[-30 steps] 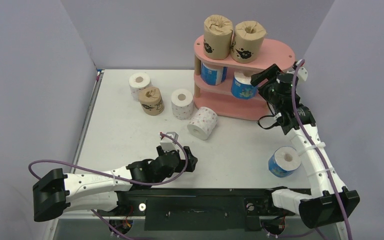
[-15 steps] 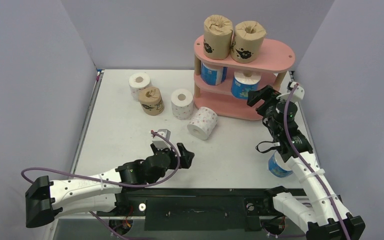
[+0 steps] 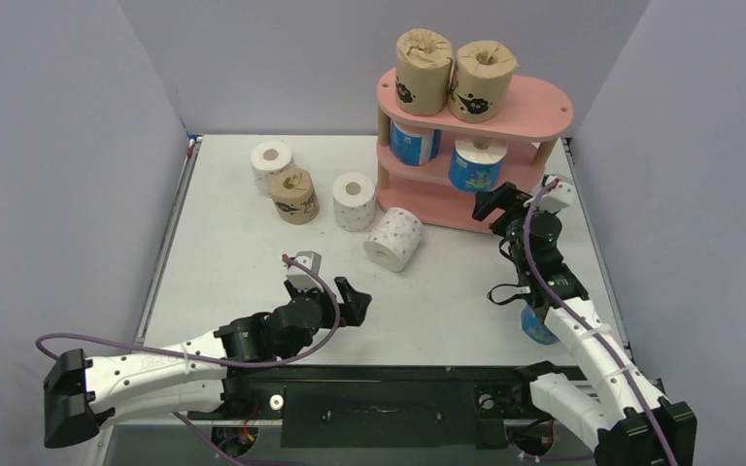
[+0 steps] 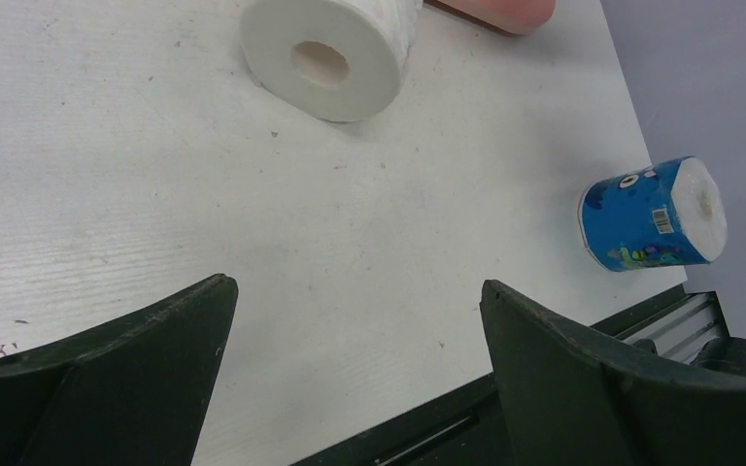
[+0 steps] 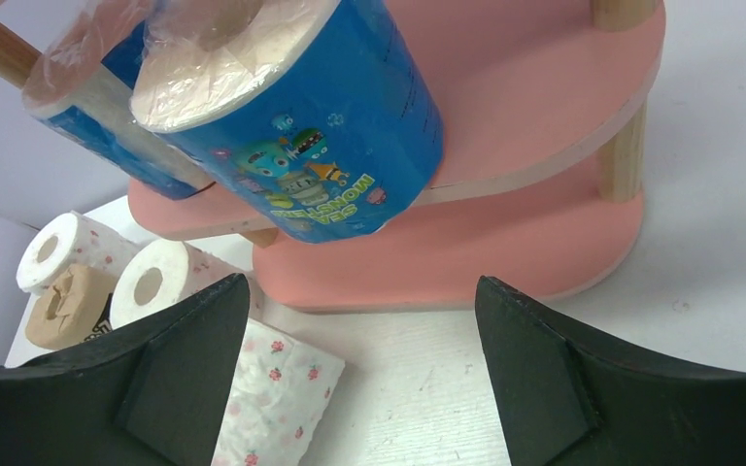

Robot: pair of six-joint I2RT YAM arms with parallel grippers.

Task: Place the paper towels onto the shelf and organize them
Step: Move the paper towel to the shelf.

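The pink shelf (image 3: 536, 109) stands at the back right. Two brown rolls (image 3: 423, 60) stand on its top board and two blue rolls (image 3: 474, 165) on its middle board. My right gripper (image 3: 491, 205) is open and empty, just in front of the shelf's right end; its wrist view shows the nearer blue roll (image 5: 301, 126) above the open fingers. A third blue roll (image 3: 538, 328) stands on the table, half hidden behind my right arm. My left gripper (image 3: 353, 299) is open and empty, low over the near table, with a lying white dotted roll (image 4: 335, 49) ahead of it.
Two upright white rolls (image 3: 272, 160) (image 3: 354, 200) and one brown roll (image 3: 294, 195) stand left of the shelf. The lying white roll (image 3: 393, 239) rests near the shelf's foot. The standing blue roll (image 4: 656, 214) is close to the table's near right edge.
My right gripper has drawn back and down from the middle board, leaving the blue roll standing there. My left gripper has shifted slightly left and forward, still open.
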